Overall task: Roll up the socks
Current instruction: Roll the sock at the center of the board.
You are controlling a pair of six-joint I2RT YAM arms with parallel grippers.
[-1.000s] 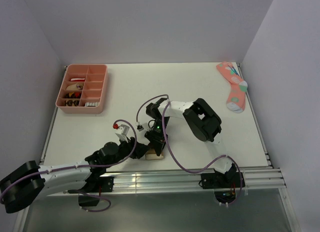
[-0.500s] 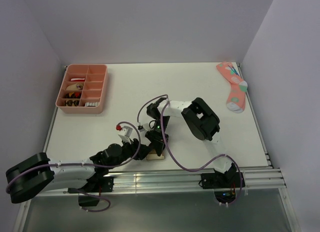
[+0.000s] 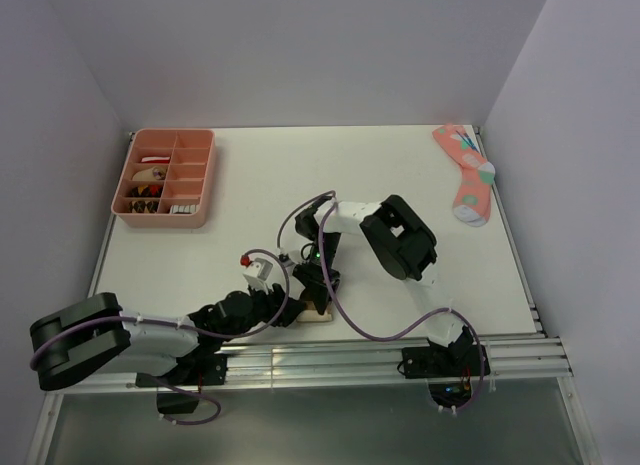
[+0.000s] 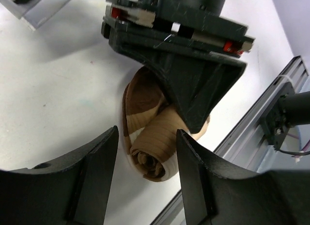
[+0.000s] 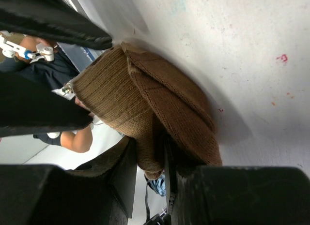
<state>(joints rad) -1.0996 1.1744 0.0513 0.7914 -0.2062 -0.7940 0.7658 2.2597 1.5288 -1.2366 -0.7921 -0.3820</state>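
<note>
On the worktop (image 3: 400, 175) our right gripper (image 5: 154, 157) pinches the rolled brown-and-tan sock (image 4: 145, 113) — likely against unrolling — left gripper (image 4: 146, 138) beside it, jaws apart.

A rolled brown-and-tan sock (image 5: 145, 99) fills the middle of the frame, lying on the white desk (image 5: 232, 36). Its lower fold is pinched between the two dark fingers of the right claw (image 5: 154, 169) at the bottom edge. Two dark blurred shapes (image 5: 43, 22) crowd the upper left. A small red speck (image 5: 282, 57) marks the desk at right.
</note>
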